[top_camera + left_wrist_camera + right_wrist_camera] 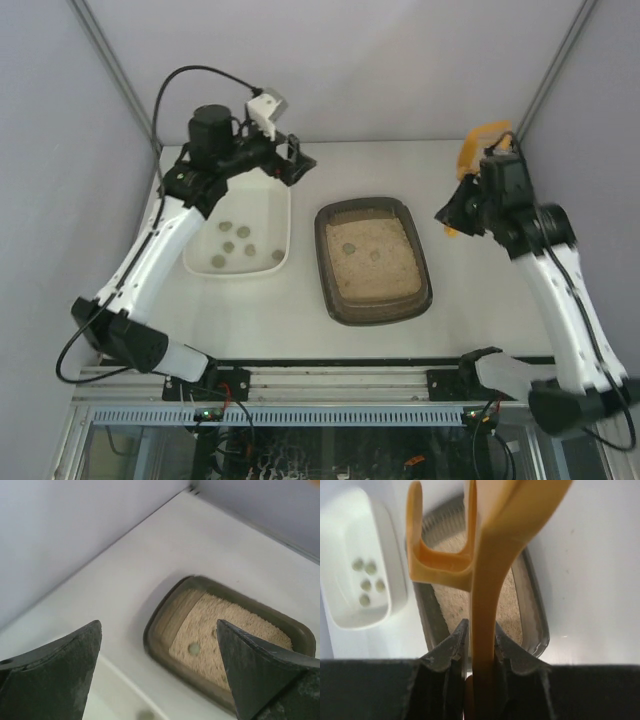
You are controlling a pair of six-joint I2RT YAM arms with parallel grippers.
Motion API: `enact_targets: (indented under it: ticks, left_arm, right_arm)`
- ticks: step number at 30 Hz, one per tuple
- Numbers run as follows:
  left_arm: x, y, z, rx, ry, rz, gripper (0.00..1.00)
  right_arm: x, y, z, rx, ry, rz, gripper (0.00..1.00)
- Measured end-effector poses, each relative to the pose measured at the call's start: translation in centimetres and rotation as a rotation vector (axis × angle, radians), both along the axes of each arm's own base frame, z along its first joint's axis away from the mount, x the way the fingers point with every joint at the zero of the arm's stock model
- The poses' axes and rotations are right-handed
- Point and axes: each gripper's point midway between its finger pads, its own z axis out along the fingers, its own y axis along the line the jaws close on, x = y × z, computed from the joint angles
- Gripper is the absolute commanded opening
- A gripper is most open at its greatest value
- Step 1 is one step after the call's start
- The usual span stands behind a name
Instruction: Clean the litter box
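The dark brown-grey litter box (322, 250) with pale sandy litter sits mid-table; two grey-green clumps (348, 246) lie in the litter. My right gripper (455, 212) hovers to the right of the box, shut on the handle of the yellow slotted scoop (480, 137). In the right wrist view the jaws (481, 630) clamp the scoop handle (490, 575), with the scoop head above the box (534, 605). My left gripper (297, 160) is open and empty, raised over the far right corner of the white tray. Its wrist view (158, 624) shows the box rim (162, 622) and one clump (193, 648).
A white rounded tray (287, 228) stands left of the litter box and holds several grey-green clumps (230, 246); it also shows in the right wrist view (395, 580). Pale walls close in the table at the back and sides. The arm bases sit on the near rail.
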Motion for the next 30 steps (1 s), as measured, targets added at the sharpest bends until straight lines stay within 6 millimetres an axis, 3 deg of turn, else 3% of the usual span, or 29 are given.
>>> enact_targets:
  ticks: [3, 7, 10, 15, 18, 21, 27, 30]
  left_arm:
    - [-0.4, 4.5, -0.8, -0.019, 0.097, 0.172, 1.0]
    - [-1.5, 8.2, -1.4, 0.053, 0.157, 0.329, 1.0]
    - [-1.9, 10.6, -2.0, 0.089, 0.199, 0.417, 1.0]
    - [-2.5, 14.4, -4.7, 0.11, 0.383, 0.511, 1.0]
    - [-3.2, 13.8, -7.0, 0.091, 0.497, 0.499, 1.0]
    - [-4.2, 13.1, -10.6, 0.061, 0.659, 0.525, 1.0]
    - [-3.1, 11.3, -16.6, -0.079, 0.938, 0.647, 1.0]
    - [-3.8, 10.1, -19.8, -0.134, 1.043, 0.716, 1.0]
  right_arm:
    - [3.1, 1.8, -5.9, 0.057, 0.234, 0.116, 0.0]
    - [5.1, 6.1, -10.8, 0.092, 0.438, 0.346, 0.0]
    - [4.7, 9.7, -12.5, 0.085, 0.503, 0.51, 0.0]
    - [2.8, 13.9, -13.1, 0.075, 0.551, 0.706, 0.0]
    - [1.3, 15.1, -14.0, 0.032, 0.601, 0.757, 0.0]
    - [-0.1, 15.0, -15.3, -0.038, 0.668, 0.763, 0.0]
    - [-1.8, 12.7, -17.5, -0.127, 0.771, 0.709, 0.0]
    - [-3.0, 11.3, -18.8, -0.157, 0.839, 0.675, 0.0]
